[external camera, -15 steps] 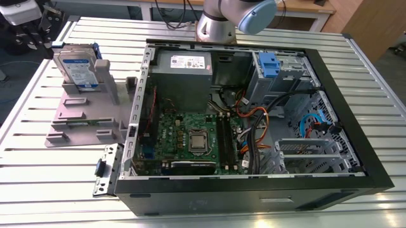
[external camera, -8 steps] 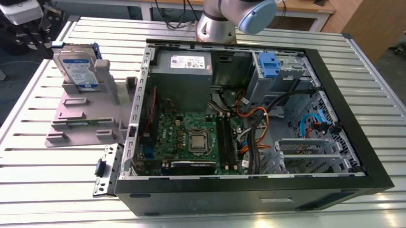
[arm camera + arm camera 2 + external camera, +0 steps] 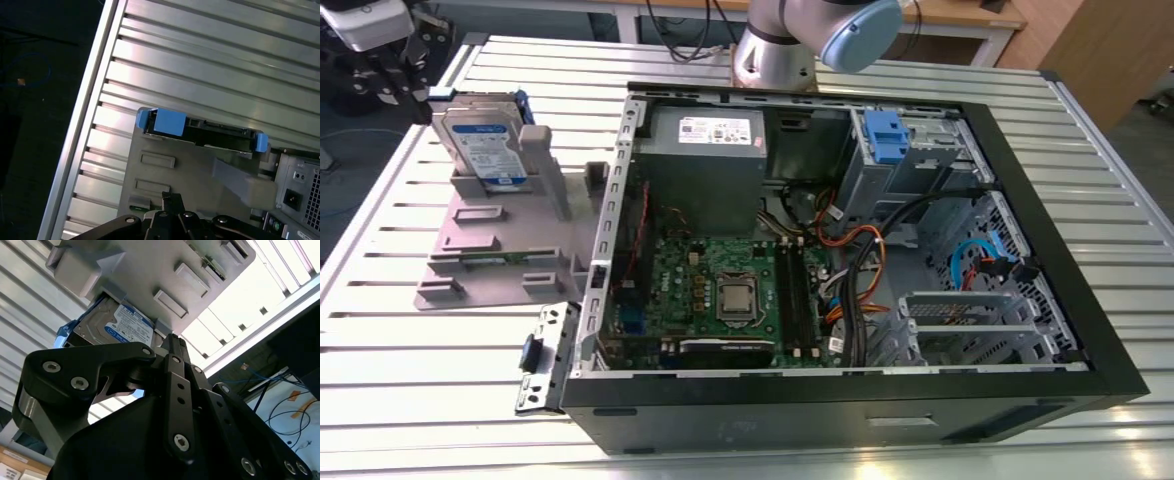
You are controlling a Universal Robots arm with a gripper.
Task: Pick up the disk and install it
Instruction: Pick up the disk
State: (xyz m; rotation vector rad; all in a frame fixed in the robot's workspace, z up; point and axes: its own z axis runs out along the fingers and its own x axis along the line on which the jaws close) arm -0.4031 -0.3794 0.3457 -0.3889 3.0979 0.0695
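Note:
The disk [image 3: 486, 147], a silver drive with a white-and-blue label in a blue frame, stands on edge in the grey stand [image 3: 494, 250] at the exterior view's left. My gripper [image 3: 400, 75] hangs in the air just left of the disk, near the table's far left corner, apart from it. In the second wrist view the disk [image 3: 117, 326] shows past my gripper [image 3: 171, 341], whose fingers meet with nothing between them. The first wrist view looks down on the disk's [image 3: 200, 134] blue-framed top edge, with the gripper [image 3: 167, 197] over the stand [image 3: 200, 180].
An open computer case [image 3: 1014, 180] lies on the slatted metal table [image 3: 427, 400], right of the stand. A blue bracket [image 3: 886, 135] sits in its drive bay at the far side. A small metal plate [image 3: 544, 358] lies by the case's near left corner.

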